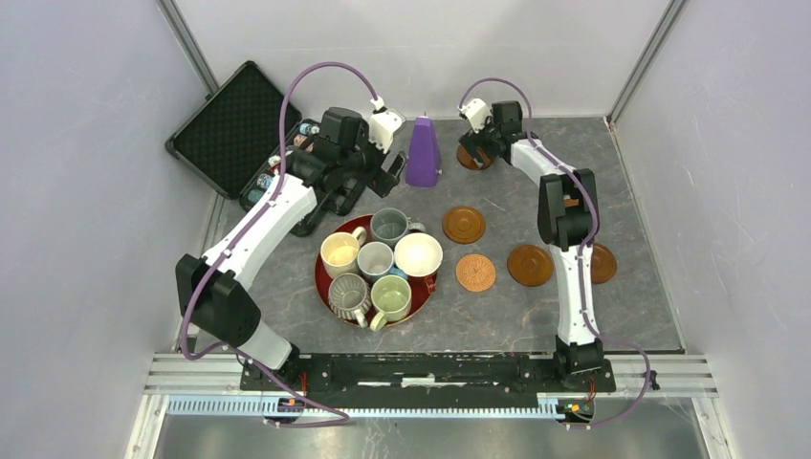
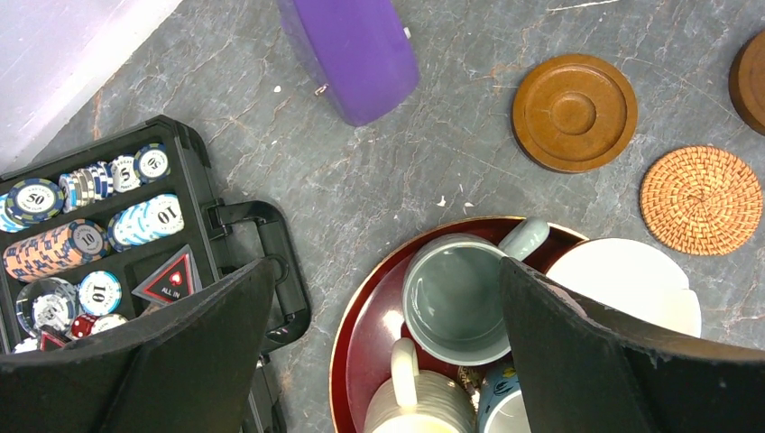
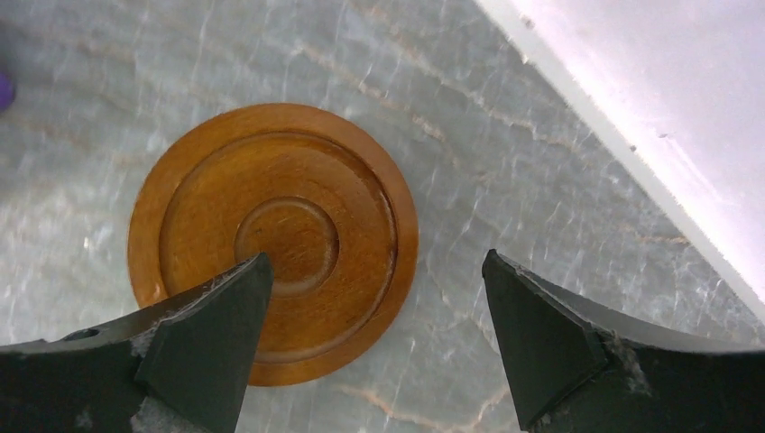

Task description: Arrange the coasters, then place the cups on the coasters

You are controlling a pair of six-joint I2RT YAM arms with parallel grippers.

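- Presently the right pincer (image 3: 376,260) stands spread wide and empty, above the farthest dark brown coaster (image 3: 271,198)
- That coaster lies flat on the table (image 3: 424,63), beneath the pincer but off-centre: the finger on the left of the wrist view overlaps the disc, while the other finger hangs over bare stone beyond the rim
- Being round, the disc has no long axis, so any approach angle serves equally
- The right arm is clearly the nearer; the left pincer (image 2: 386,271) sits beyond the purple cone (image 1: 423,153) from this coaster
- The left pincer is likewise spread and empty, above the far rim of the red tray (image 2: 356,298), with the grey-blue mug (image 2: 451,293) below, between its fingers
- Four further brown coasters (image 1: 464,225) and the woven coaster (image 1: 475,272) lie scattered on the base side of the right pincer, one half hidden by the arm
- All six cups (image 1: 341,252) stand on the tray, none on a coaster
- Judgement: arranging is barely begun; the pincer must shift toward the disc's centre, and the thin rim may slip
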